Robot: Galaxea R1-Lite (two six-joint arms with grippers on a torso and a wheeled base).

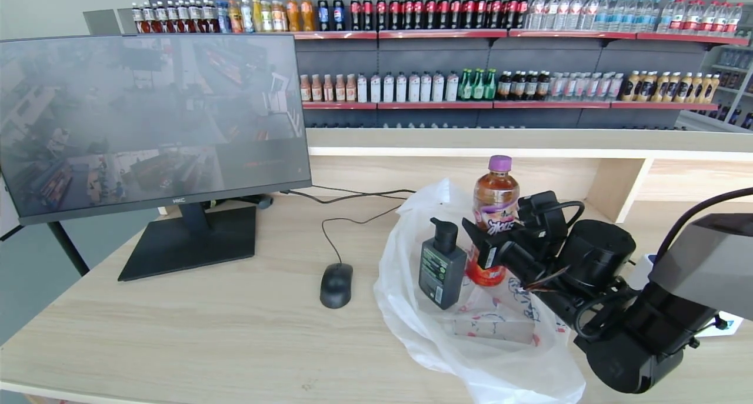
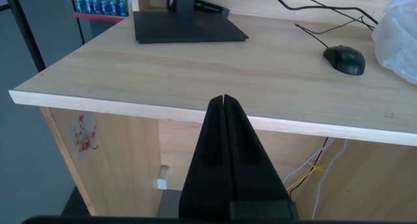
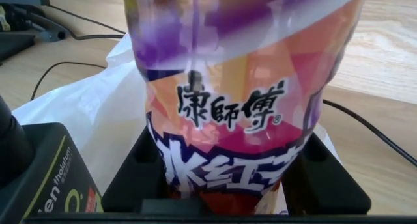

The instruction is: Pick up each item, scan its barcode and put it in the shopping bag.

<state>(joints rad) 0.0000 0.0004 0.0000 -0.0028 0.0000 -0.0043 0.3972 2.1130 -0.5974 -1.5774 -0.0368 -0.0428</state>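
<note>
A drink bottle (image 1: 496, 198) with a purple cap and orange-purple label stands upright inside the open white shopping bag (image 1: 412, 310) at the table's right. My right gripper (image 1: 491, 248) is shut on its lower half; in the right wrist view the bottle (image 3: 241, 87) sits between the black fingers (image 3: 140, 172). A dark pump bottle (image 1: 441, 269) stands in the bag just left of it, and a flat pale box (image 1: 494, 324) lies in the bag in front. My left gripper (image 2: 223, 103) is shut and empty, below and in front of the table's near edge (image 2: 130, 100).
A black mouse (image 1: 336, 284) with its cable lies left of the bag. A monitor (image 1: 147, 122) on a black stand occupies the table's left. A raised wooden counter (image 1: 529, 142) runs behind, with drink shelves beyond it. Bare tabletop (image 1: 206, 333) lies at the front left.
</note>
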